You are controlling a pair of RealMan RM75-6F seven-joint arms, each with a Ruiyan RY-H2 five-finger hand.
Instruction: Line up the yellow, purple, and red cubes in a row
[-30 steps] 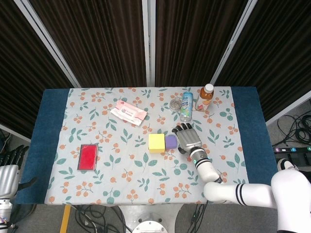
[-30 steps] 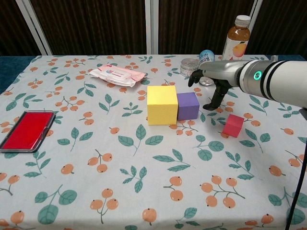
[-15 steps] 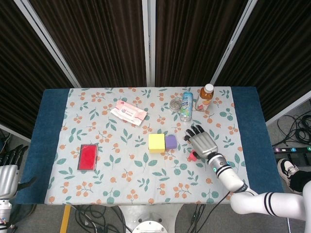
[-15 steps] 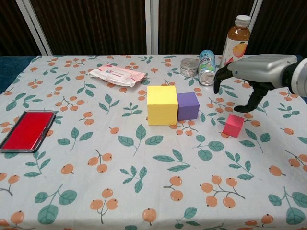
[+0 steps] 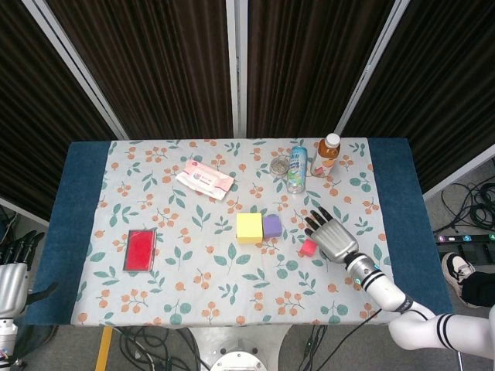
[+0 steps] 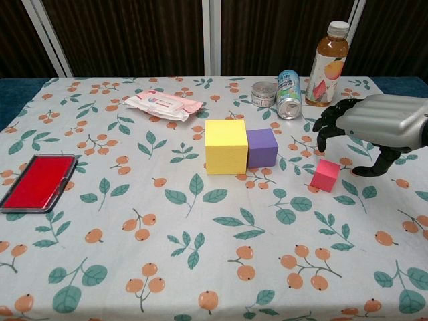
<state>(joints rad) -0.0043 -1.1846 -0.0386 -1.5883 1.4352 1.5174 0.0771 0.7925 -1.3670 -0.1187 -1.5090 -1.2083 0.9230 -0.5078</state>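
The yellow cube [image 5: 249, 227] [image 6: 225, 146] and the smaller purple cube [image 5: 271, 226] [image 6: 261, 147] stand touching side by side mid-table. The small red cube [image 5: 308, 247] [image 6: 325, 175] sits apart, to the right and nearer the front. My right hand [image 5: 331, 236] [image 6: 374, 127] hovers just right of the red cube, fingers spread and hanging down, holding nothing. My left hand [image 5: 11, 270] hangs off the table's left edge, fingers straight and empty; only the head view shows it.
A flat red case [image 5: 140, 249] [image 6: 37, 182] lies at the left. A wipes pack [image 5: 204, 178] [image 6: 162, 103] lies behind the cubes. A can [image 5: 297, 168] [image 6: 288, 93], a small tin [image 6: 263, 93] and a juice bottle [image 5: 328, 153] [image 6: 329, 63] are at the back right.
My right hand has drawn away from the purple cube, to the right and toward the front, uncovering the red cube in the head view. The cubes have not moved.
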